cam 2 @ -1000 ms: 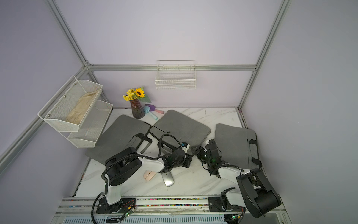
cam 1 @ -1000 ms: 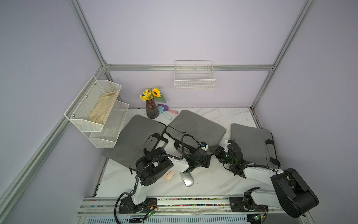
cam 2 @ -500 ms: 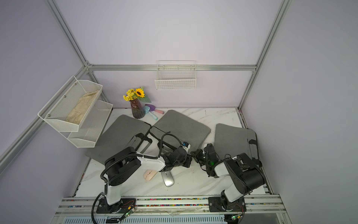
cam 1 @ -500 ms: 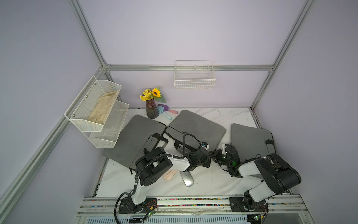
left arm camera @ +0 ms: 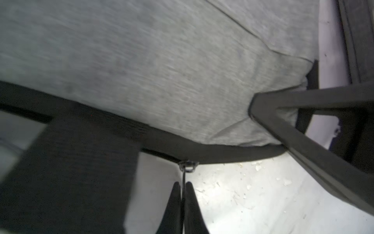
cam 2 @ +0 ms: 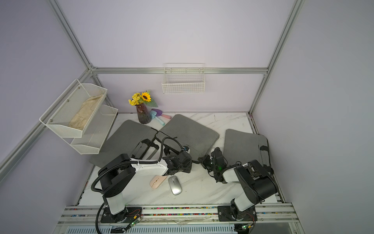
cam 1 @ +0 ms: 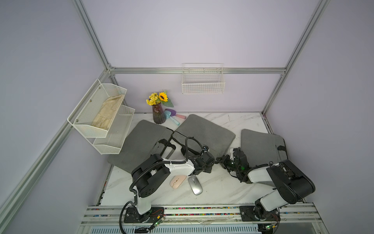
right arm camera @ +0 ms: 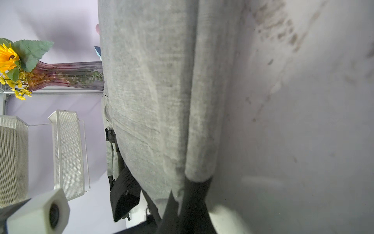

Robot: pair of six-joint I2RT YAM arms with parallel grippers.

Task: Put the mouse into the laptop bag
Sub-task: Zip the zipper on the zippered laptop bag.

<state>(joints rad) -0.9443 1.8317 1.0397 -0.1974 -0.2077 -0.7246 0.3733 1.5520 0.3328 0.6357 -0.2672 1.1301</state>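
Now left fingers [left arm camera: 173, 204] pinch the zipper pull [left arm camera: 184, 176] of the laptop bag [left arm camera: 162, 71], right fingers [right arm camera: 171, 212] its corner

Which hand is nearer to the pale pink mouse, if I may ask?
Left. The left hand is beyond the pale pink mouse, at the edge of the middle grey fabric bag; the right hand is farther along it.

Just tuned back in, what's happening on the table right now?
The left claw is shut on the small metal zipper pull of the middle grey fabric laptop bag, while the right claw pinches that bag's near corner. The pink mouse and the silver mouse lie untouched on the white marble table.
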